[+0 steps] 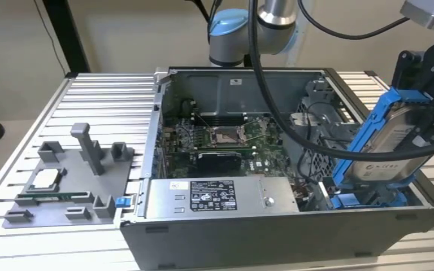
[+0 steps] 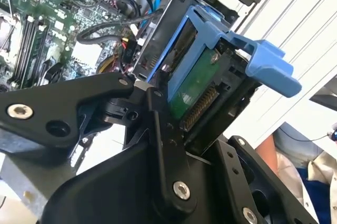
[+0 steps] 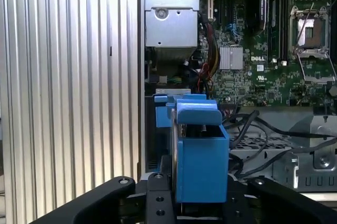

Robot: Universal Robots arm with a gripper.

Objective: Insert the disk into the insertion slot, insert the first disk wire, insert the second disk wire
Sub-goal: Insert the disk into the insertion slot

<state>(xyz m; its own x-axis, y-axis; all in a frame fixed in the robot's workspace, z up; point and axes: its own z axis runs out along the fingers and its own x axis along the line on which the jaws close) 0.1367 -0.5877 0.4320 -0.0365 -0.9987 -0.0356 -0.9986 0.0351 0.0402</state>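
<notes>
Over the front corner of the open computer case point(image 1: 277, 226), on the exterior view's right, your gripper point(image 1: 419, 127) has its fingers point(image 2: 158, 124) pinched on the disk point(image 1: 394, 148), clamping it across its two flat faces. You've got the disk standing steeply tilted, its lower end down by the blue rails of the insertion slot point(image 1: 361, 200); whether it touches them, you can't tell. It is not lying flat in the bay. In the second wrist view its green circuit-board side shows between the fingers. A thick black cable point(image 1: 255, 56) drops across the case and curves over towards the disk. The motherboard point(image 1: 225, 138) sits mid-case, the grey power supply box point(image 1: 217, 197) runs along the front wall, and a grey fixture point(image 1: 70, 186) lies on the slatted table point(image 1: 104, 101), well apart.
</notes>
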